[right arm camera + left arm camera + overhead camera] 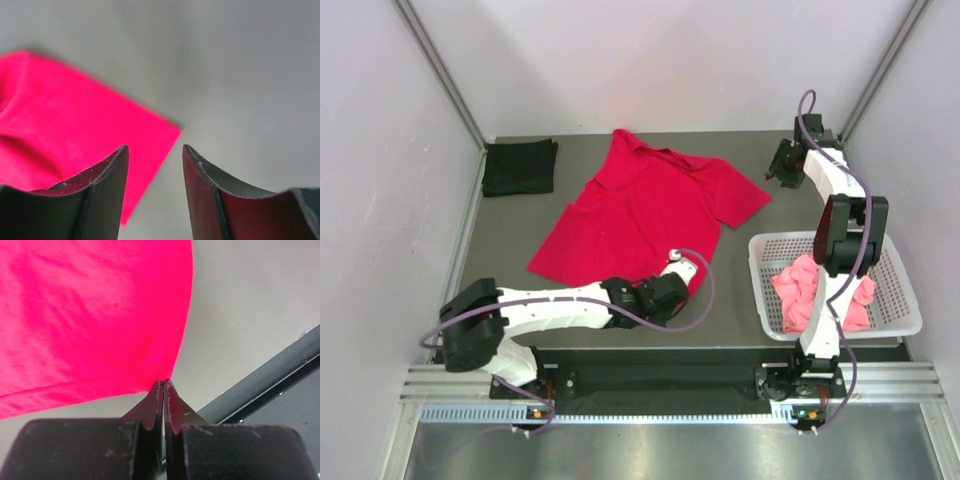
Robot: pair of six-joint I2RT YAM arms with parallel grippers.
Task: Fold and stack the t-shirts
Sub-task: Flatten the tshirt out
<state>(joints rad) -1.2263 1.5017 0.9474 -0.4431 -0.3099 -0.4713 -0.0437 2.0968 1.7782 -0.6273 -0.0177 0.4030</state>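
Observation:
A bright red t-shirt lies spread flat in the middle of the table. Its near right hem corner is pinched between the tips of my left gripper, which is shut on it low over the table's front edge. My right gripper stands open with nothing between its fingers. It hovers at the far right, just beside the red sleeve's corner. A black t-shirt lies folded at the far left. A salmon pink t-shirt sits crumpled in the basket.
The white lattice basket stands at the near right beside the right arm's base. White walls with metal posts close in the table on three sides. A dark rail runs along the front edge close to my left gripper.

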